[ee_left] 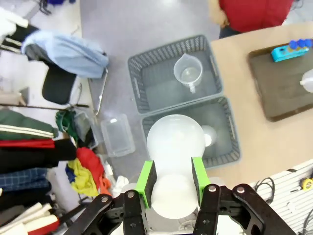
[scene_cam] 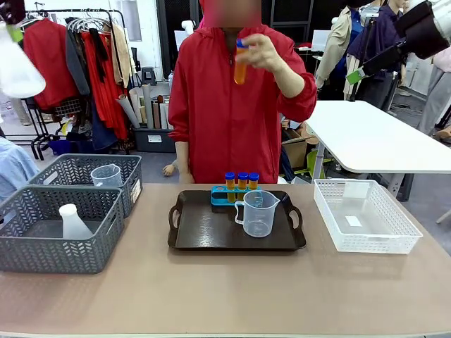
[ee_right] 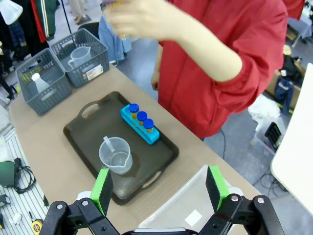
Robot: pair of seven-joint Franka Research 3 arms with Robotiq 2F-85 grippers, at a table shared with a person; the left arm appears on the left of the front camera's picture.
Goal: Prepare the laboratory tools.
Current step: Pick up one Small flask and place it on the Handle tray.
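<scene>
Three tubes (scene_cam: 242, 180) sitting racked (fourth tube (scene_cam: 241, 67) in a hand (scene_cam: 266, 53)), two beakers (scene_cam: 258, 213), two flasks (scene_cam: 72, 222), left gripper (ee_left: 170, 178) clamping one, right gripper (ee_right: 159, 188) gaping, tan table (scene_cam: 225, 289), clothes rail (scene_cam: 70, 11).

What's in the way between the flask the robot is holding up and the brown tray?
Nothing visible. The flask hangs high in the left fingers, over the gray baskets, with open air across to the tray. On the tray, the beaker and rack fill the middle and back; its left part is bare.
</scene>
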